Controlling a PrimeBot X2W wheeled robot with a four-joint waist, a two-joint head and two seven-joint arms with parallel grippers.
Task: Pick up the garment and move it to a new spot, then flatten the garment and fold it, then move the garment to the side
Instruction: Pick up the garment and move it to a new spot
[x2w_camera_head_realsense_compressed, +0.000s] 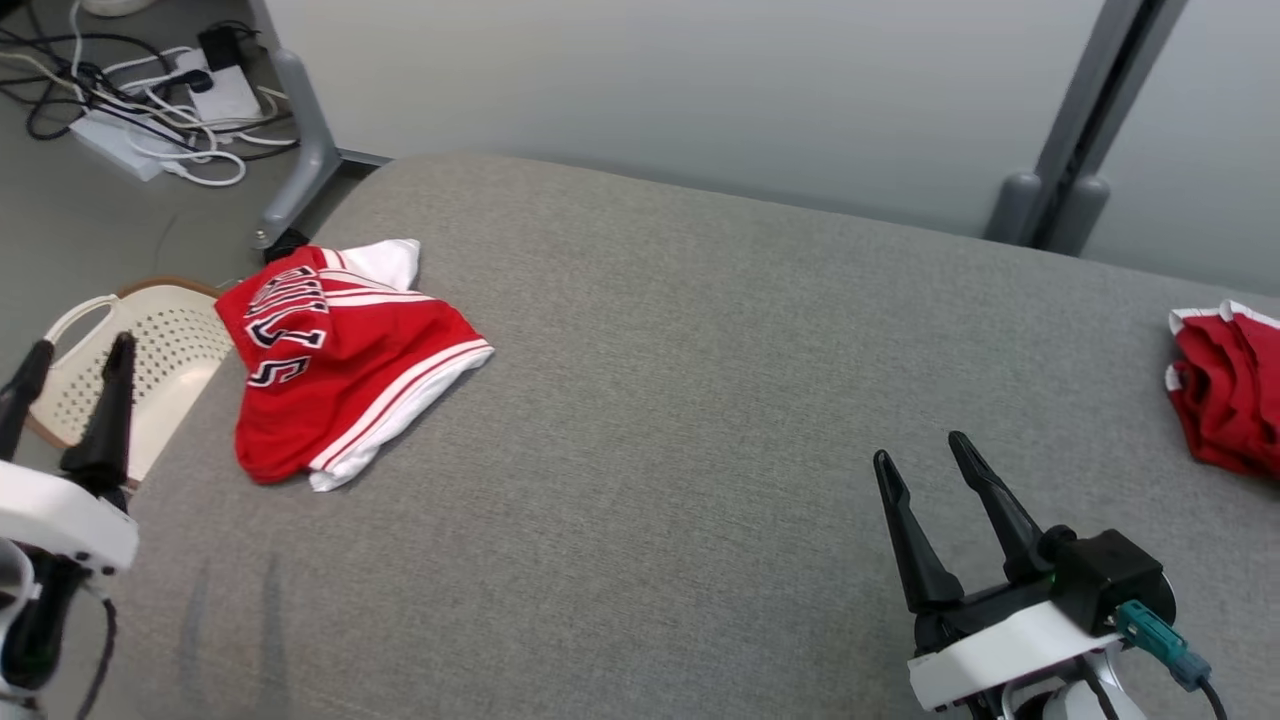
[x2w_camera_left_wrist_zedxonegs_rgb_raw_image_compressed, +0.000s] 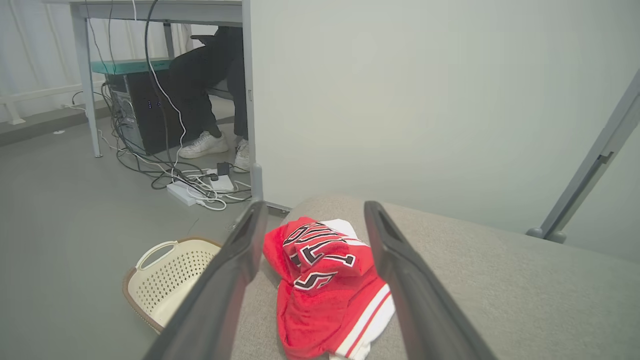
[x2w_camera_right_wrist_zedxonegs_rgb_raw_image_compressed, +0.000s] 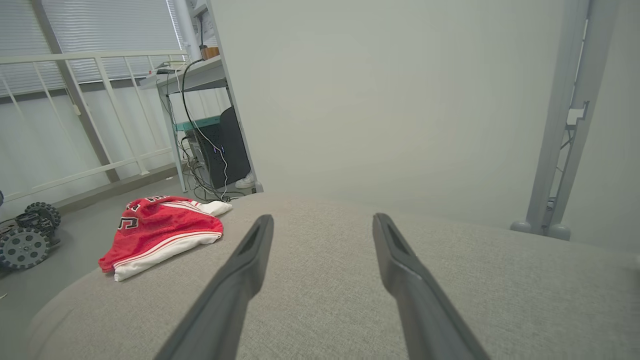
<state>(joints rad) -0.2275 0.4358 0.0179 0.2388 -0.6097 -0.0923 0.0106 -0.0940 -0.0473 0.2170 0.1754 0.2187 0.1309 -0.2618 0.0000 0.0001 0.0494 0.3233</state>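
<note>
A red jersey with white trim and dark lettering (x2w_camera_head_realsense_compressed: 335, 365) lies crumpled at the far left of the grey cushioned surface (x2w_camera_head_realsense_compressed: 680, 380), near its left edge. The same jersey (x2w_camera_left_wrist_zedxonegs_rgb_raw_image_compressed: 325, 285) lies ahead of my left fingers in the left wrist view, and the jersey (x2w_camera_right_wrist_zedxonegs_rgb_raw_image_compressed: 160, 230) sits off to the left in the right wrist view. My left gripper (x2w_camera_head_realsense_compressed: 75, 365) hovers open at the lower left, beside the surface edge, holding nothing. Over the lower right of the surface my right gripper (x2w_camera_head_realsense_compressed: 925, 450) is open and empty too.
A second red garment (x2w_camera_head_realsense_compressed: 1225, 390) lies folded at the right edge. A cream perforated basket (x2w_camera_head_realsense_compressed: 140, 365) stands on the floor left of the surface. Cables and a power strip (x2w_camera_head_realsense_compressed: 160, 100) litter the floor behind. A person's feet in white shoes (x2w_camera_left_wrist_zedxonegs_rgb_raw_image_compressed: 205, 145) rest under a desk.
</note>
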